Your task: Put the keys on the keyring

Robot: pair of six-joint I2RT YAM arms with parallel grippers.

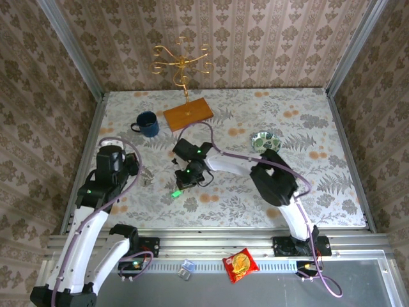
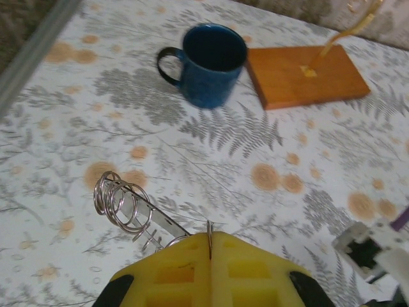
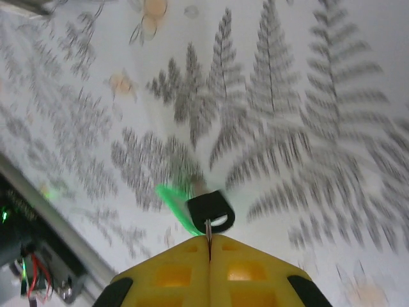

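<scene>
Left jaws: closed, pinching the keyring [image 2: 123,203], a coil of silver wire loops that juts past the yellow fingertips [image 2: 192,254] above the counter [image 2: 211,160].
Right jaws: closed, with a thin metal edge caught in their seam; the dark key [image 3: 209,210] sits at their tips, gripped.
Green key [image 3: 171,203]: just beside the dark key and blurred; whether the two touch cannot be told. In the top view it lies mid-counter, near the right jaws.
Blue mug [image 2: 211,64]: upright, far left of the counter.
Wooden base [image 2: 307,75]: just beside the mug, carrying a gold stand [image 1: 182,61].
Patterned dish [image 1: 262,141]: right of centre.
Red snack packet [image 1: 240,264]: on the near rail.
</scene>
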